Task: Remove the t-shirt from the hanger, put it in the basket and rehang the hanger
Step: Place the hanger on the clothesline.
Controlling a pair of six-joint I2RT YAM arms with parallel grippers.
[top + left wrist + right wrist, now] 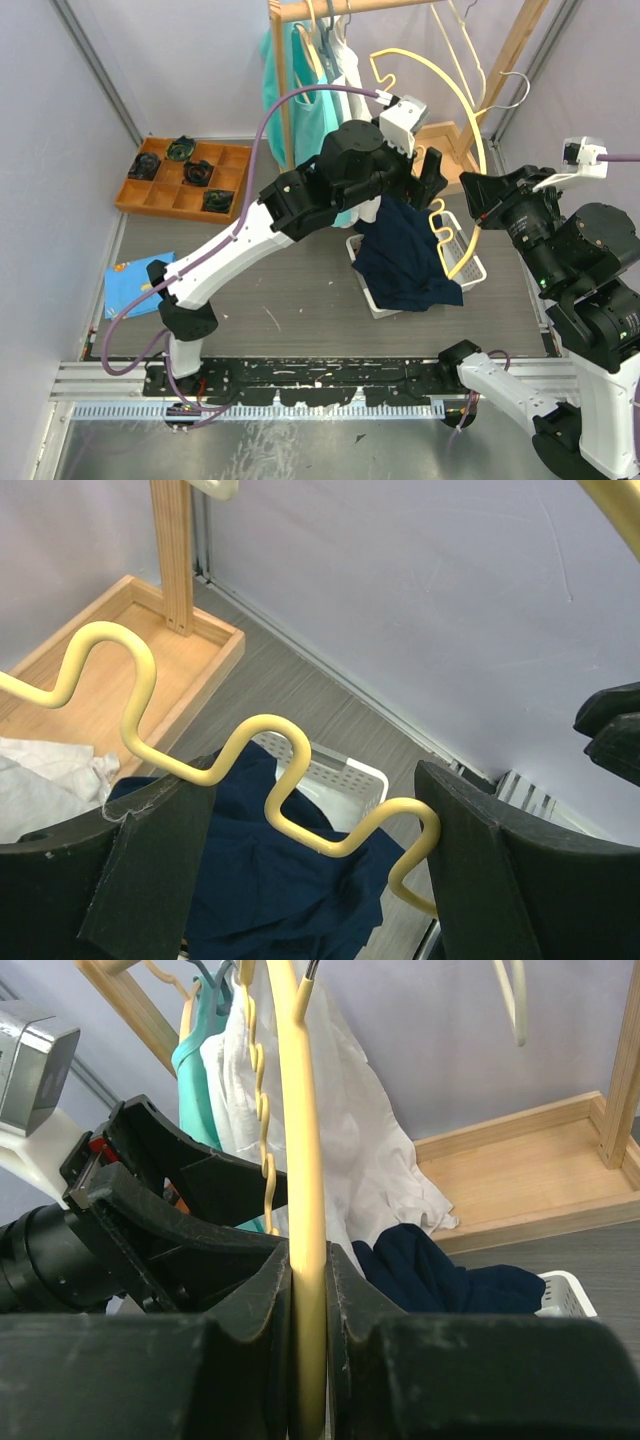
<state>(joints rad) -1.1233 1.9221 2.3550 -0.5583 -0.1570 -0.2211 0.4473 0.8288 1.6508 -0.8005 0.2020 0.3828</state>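
A large yellow hanger (478, 130) with a wavy lower arm is held up over the table. My right gripper (478, 205) is shut on its smooth bar (300, 1160), which is pinched between the two fingers (308, 1260). My left gripper (425, 180) is open, and the wavy arm (272, 815) runs across the gap between its fingers (315, 820). The navy t-shirt (400, 255) lies bunched below the left gripper and spills over the basket. Its top edge lies well below the left finger (150, 850). It also shows in the left wrist view (270, 890) and the right wrist view (440, 1275).
A white perforated basket (472, 268) sits under the shirt. A wooden clothes rack (300, 12) at the back carries a teal garment (275, 80), a white garment (352, 70) and bare hangers (505, 90). An orange compartment tray (150, 190) is at far left and a blue cloth (135, 280) lies nearer.
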